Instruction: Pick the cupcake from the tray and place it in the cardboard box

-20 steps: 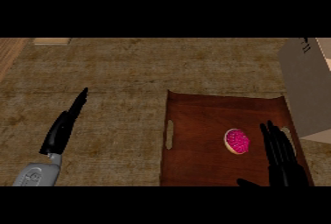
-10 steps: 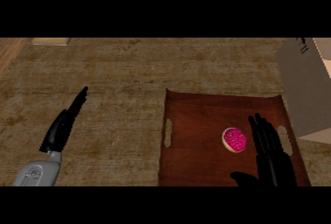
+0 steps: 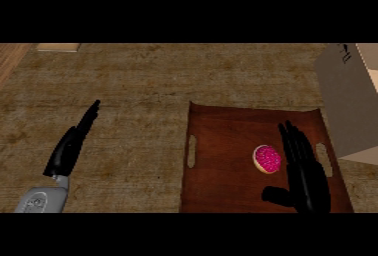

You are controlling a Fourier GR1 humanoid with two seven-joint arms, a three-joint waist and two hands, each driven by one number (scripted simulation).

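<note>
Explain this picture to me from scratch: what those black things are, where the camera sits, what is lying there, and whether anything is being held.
The camera sits in a robot's head, looking steeply down at a kitchen counter. The two black shapes are the robot's hands on grey forearms. The left hand rests open over the bare counter, at the left. The right hand is over a brown tray, fingers straight, just right of a pink-topped cupcake. It does not grip the cupcake. A cardboard box stands at the right edge, beside the tray. Neither hand holds anything.

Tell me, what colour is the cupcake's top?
Bright pink, on the cupcake on the tray; seen in the head view.
</note>
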